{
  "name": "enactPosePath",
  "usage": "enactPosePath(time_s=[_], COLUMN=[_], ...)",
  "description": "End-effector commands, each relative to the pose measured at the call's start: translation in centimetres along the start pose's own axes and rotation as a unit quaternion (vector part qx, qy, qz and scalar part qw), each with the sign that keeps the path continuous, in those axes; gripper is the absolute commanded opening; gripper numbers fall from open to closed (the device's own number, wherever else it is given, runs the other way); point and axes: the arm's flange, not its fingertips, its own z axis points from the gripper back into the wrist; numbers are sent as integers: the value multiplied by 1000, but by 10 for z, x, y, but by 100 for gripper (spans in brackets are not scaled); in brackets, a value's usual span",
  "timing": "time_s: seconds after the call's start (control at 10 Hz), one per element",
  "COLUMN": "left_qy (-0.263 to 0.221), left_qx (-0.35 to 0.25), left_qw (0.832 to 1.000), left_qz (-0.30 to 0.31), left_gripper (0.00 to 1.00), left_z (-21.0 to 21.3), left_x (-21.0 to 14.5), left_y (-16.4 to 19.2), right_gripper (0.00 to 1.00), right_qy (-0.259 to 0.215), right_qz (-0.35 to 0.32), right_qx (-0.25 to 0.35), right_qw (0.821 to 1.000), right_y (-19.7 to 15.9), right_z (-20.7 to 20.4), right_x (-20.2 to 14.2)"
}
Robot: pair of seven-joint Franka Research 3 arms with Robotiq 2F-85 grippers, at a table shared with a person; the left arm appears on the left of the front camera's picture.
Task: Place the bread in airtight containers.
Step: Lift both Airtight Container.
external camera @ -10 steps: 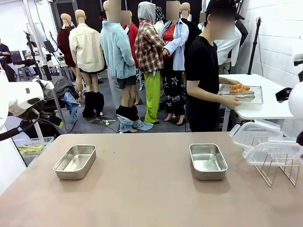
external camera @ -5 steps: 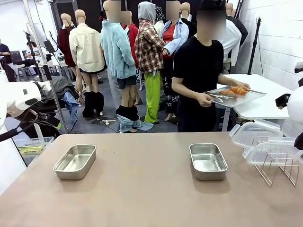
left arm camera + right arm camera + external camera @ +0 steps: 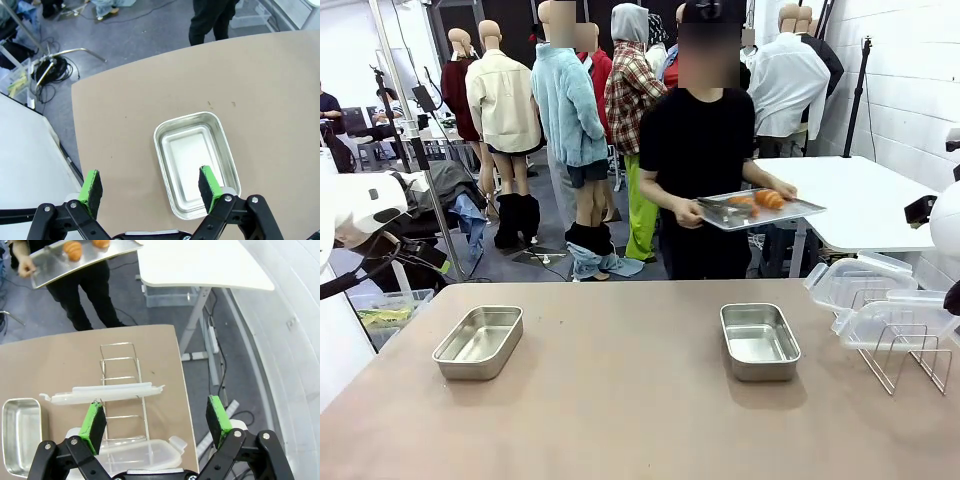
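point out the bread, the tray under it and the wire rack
bread (image 3: 770, 199): front view, middle of the right croissant
tray (image 3: 776, 216): front view, near front rim
wire rack (image 3: 908, 358): front view, lower wires

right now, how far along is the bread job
Barely started. Done: the left container and right container sit open and empty on the table, lids propped on the wire rack. In hand: a person at the far side holds a tray with the croissants. Left: bread into both, lids on. The left hand and right hand are open, holding nothing.

No text, label, brand, number or sign can be read on anything here.
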Motion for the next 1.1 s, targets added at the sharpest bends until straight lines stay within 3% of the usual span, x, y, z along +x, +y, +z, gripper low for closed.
enactPosePath(time_s=[0.0,1.0], left_qy=[2,2], left_qx=[1,1], left_qw=[1000,1000], left_qz=[0,0], left_gripper=[100,100], left_z=[0,0], left_x=[-1,-1], left_y=[2,2], right_gripper=[100,100], right_qy=[1,1], right_qz=[3,3], right_qx=[-2,-2], right_qw=[1000,1000], right_y=[-2,-2], right_z=[0,0], right_x=[0,0])
